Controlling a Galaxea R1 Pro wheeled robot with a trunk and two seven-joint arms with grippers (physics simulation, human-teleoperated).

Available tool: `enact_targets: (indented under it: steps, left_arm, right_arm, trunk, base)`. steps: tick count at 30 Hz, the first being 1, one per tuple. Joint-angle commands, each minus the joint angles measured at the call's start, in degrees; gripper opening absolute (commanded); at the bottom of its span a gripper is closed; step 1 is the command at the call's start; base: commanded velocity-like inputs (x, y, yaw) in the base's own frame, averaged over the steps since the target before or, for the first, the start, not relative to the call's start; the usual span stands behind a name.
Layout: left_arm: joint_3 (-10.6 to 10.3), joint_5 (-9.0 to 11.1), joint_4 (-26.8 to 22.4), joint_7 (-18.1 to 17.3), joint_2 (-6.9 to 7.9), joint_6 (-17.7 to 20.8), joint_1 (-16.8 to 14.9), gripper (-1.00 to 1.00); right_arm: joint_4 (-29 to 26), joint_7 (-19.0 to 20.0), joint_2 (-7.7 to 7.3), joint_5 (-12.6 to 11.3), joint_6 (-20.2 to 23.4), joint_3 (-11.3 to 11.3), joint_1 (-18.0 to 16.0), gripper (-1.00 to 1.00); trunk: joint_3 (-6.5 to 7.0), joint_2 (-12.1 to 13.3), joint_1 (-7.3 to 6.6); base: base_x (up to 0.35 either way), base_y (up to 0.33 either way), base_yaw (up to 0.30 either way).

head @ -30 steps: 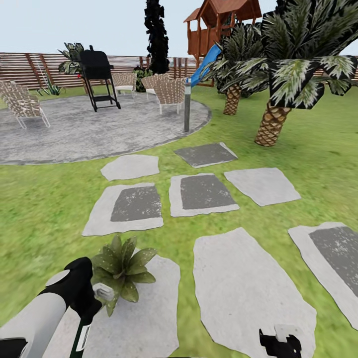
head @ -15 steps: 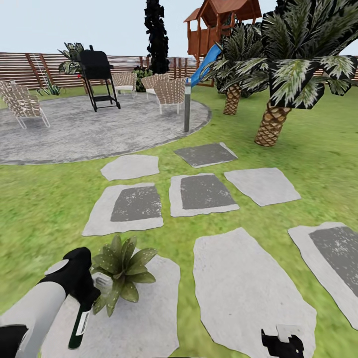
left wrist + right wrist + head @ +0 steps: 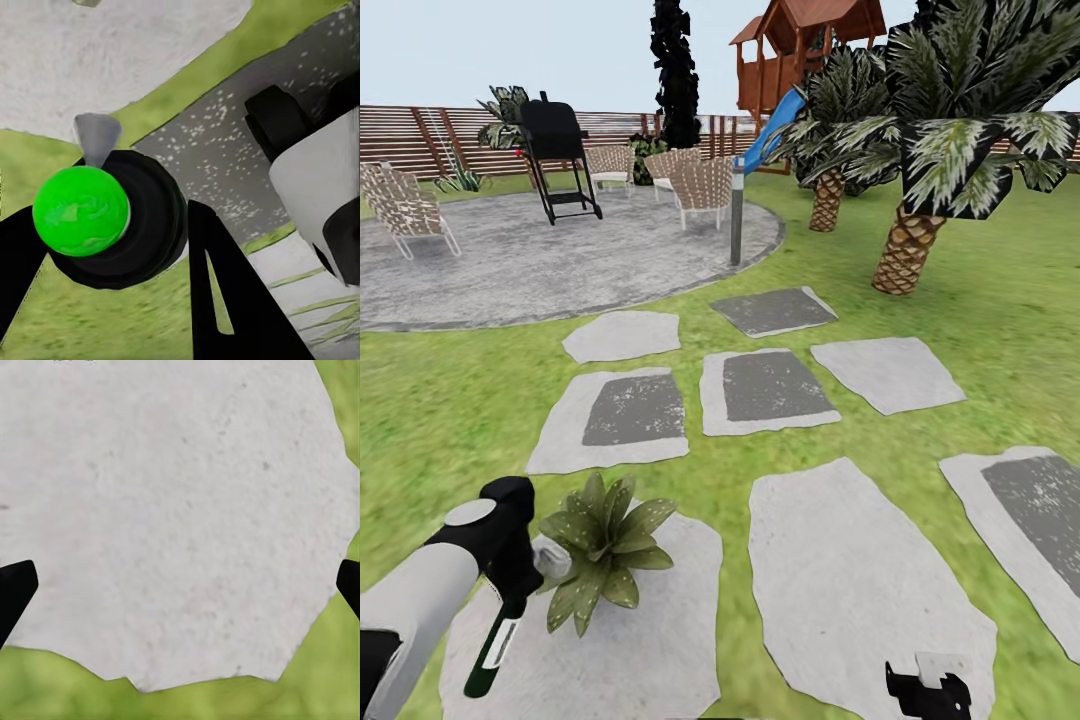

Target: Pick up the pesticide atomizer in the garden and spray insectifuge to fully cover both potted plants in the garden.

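One potted plant (image 3: 600, 552), a rosette of spiky green leaves, stands on a pale stepping stone (image 3: 660, 640) of the garden lawn, low in the head view. Just left of it, my left gripper (image 3: 518, 585) is shut on the pesticide atomizer (image 3: 495, 645). The dark bottle with its white label hangs tilted down to the left, and its whitish nozzle end touches the leaves. The left wrist view looks at the atomizer (image 3: 135, 225) end-on, with its bright green mark (image 3: 81, 210) between the black fingers (image 3: 225, 300). My right gripper (image 3: 925, 695) hangs open over a large stone (image 3: 180, 510).
Grey stepping stones (image 3: 770, 388) lead across the lawn to a round paved patio (image 3: 540, 265) with a black grill (image 3: 558, 150), wicker chairs (image 3: 702, 188) and a grey bollard light (image 3: 736, 215). Palms (image 3: 908, 250) stand at the right. A slatted wooden fence (image 3: 420, 135) runs along the back.
My left arm has moved left and slightly up beside the plant. The atomizer has swung with it, so more of the bottle shows, tilted down to the left. The right gripper has stayed put.
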Motion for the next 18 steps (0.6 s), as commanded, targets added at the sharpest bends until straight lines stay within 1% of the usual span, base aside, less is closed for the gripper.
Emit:
enact_targets:
  steps: [1,3,8,11,14,18]
  left_arm:
    - [-0.30,-0.13,-0.17,-0.53,-0.14,0.58,-0.11,-1.00]
    - [-0.35,-0.28,-0.37,-0.53,-0.86,0.55,-1.32,-1.00]
    - [-0.54,-0.46,-0.34,-0.53,-1.05,0.46,-4.13,-1.00]
    - [-0.49,-0.31,-0.35,-0.53,-1.18,0.47,-4.66,-1.00]
    - [-0.52,-0.28,-0.34,-0.53,-1.34,0.51,-4.76,-1.00]
    - [-0.55,-0.27,-0.27,-0.53,-1.37,0.54,-4.74,-1.00]
  right_arm:
    - [0.02,-0.09,0.00,-0.58,-0.18,0.49,-0.03,1.00]
    - [-0.01,-0.09,0.00,-0.61,-0.17,0.49,-0.03,1.00]
    - [-0.03,-0.13,0.17,-0.62,-0.17,0.51,-0.03,1.00]
    - [-0.05,-0.12,0.17,-0.62,-0.18,0.49,-0.03,1.00]
    - [-0.02,-0.09,-0.03,-0.62,-0.18,0.47,-0.03,1.00]
    - [0.07,-0.09,-0.09,-0.54,-0.18,0.55,-0.02,1.00]
  trunk:
    - [-0.05,-0.02,-0.01]
    - [-0.05,-0.02,-0.01]
    - [-0.05,-0.02,-0.01]
    - [-0.05,-0.02,-0.01]
    - [-0.05,-0.02,-0.01]
    - [-0.05,-0.02,-0.01]
  base:
    - [0.000,0.000,0.000]
    - [0.000,0.000,0.038]
    - [0.000,0.000,0.217]
    - [0.000,0.000,0.219]
    - [0.045,-0.008,0.038]
    - [0.215,-0.138,0.005]
